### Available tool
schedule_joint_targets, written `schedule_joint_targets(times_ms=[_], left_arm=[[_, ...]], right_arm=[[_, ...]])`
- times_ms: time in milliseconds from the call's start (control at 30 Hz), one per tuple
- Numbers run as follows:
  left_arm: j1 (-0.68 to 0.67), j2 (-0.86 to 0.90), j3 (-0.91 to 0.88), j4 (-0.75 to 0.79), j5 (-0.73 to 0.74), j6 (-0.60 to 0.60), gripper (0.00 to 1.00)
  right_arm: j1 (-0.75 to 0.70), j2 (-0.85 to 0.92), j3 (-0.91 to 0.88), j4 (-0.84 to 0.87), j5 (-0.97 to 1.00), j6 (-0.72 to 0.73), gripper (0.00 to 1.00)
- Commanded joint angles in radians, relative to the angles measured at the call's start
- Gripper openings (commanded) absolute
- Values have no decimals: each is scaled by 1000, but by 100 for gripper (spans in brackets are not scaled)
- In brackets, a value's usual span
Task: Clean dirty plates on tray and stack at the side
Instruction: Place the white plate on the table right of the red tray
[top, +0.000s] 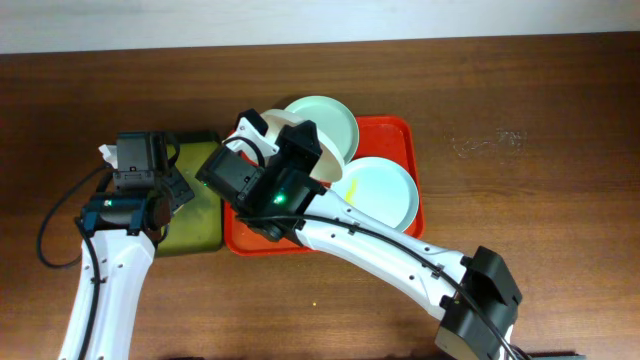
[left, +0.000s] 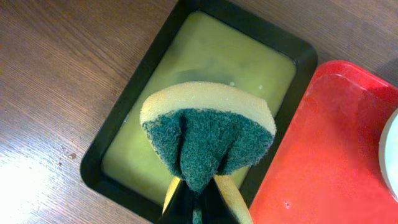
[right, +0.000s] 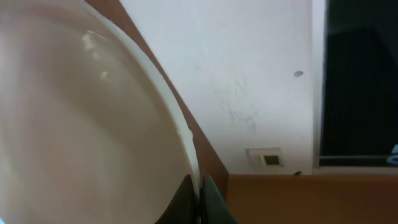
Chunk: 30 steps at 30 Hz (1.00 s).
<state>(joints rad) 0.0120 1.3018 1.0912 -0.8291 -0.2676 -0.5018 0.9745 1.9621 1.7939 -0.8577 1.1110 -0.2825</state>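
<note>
We see our left gripper (left: 194, 204) clamped tight on a folded sponge (left: 208, 127). Its dark fingers pinch the lower end, so the green scouring face bulges toward the camera with yellow foam around it. Beyond the fingertips lies the olive-green tray (left: 249, 22), holding a yellowish liquid; we cannot tell whether the sponge touches it. To the right of those fingers the red tray (left: 323, 155) lies just beside the olive one.

Our right gripper (right: 199, 198) is closed almost fully, its two fingers nipping the rim of the white plate (right: 81, 124). The plate rises tilted from the fingertips toward the upper left, with a pale wall (right: 249, 62) behind. From overhead, the mint green plate (top: 328, 120) lies just past the right fingers at the red tray's far edge. The pale blue-white plate (top: 385, 190), smeared yellowish, lies in that tray on the side of them away from the left arm
</note>
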Motion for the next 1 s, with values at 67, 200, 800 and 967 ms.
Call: schedule_joint_targets(times_ms=[67, 200, 800, 967], left_arm=[[4, 0, 3, 0, 29, 2, 0], [4, 0, 3, 1, 29, 2, 0], [4, 0, 3, 5, 25, 2, 0], [4, 0, 3, 9, 25, 2, 0]], right_arm=[[-71, -43, -32, -42, -349, 419, 4], [-224, -88, -32, -40, -486, 842, 4], [-1279, -87, -346, 44, -1306, 473, 4], [-1389, -87, -540, 232, -1369, 473, 4]])
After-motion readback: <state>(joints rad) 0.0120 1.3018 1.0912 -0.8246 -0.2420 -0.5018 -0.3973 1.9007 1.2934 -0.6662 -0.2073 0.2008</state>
